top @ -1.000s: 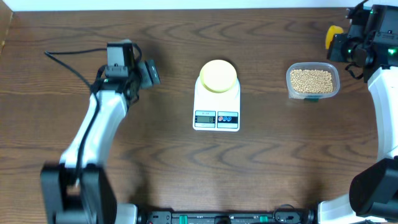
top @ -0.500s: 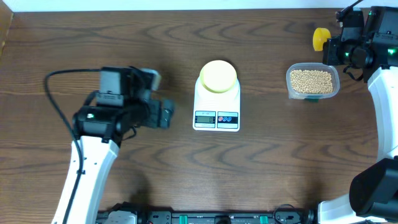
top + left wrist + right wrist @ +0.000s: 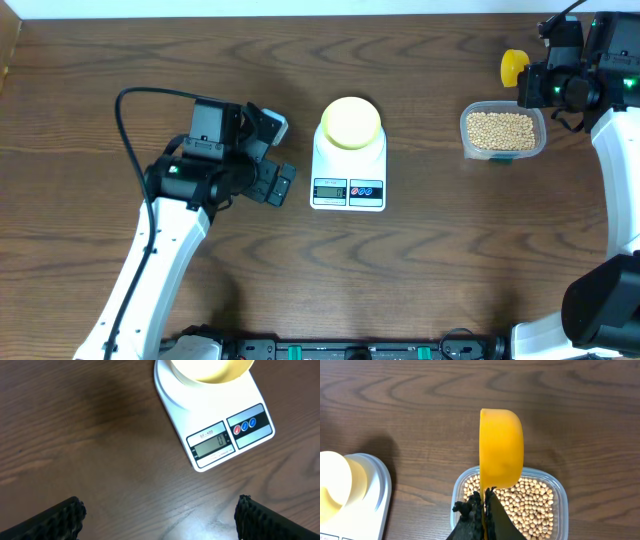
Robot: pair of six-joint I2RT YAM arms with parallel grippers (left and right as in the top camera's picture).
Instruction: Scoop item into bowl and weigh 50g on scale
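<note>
Yellow measuring spoon (image 3: 501,447) clamped by its handle in the right gripper (image 3: 484,510), jaws pinched tight, cup turned on edge above the clear tub (image 3: 561,486). Soybeans (image 3: 535,505) all in that tub, well right of the scale (image 3: 348,190); none visible in the pale-yellow bowl (image 3: 350,122), seated on the scale's platform. Display (image 3: 213,445) at zero. Left gripper (image 3: 272,160) spread wide, empty, just left of the scale.

Next, probably: roll the wrist to face the cup into the beans, dip at a shallow angle, lift out level. Take modest scoops, carry low across to the bowl, tip slowly over its centre, and add sparingly near the target.
</note>
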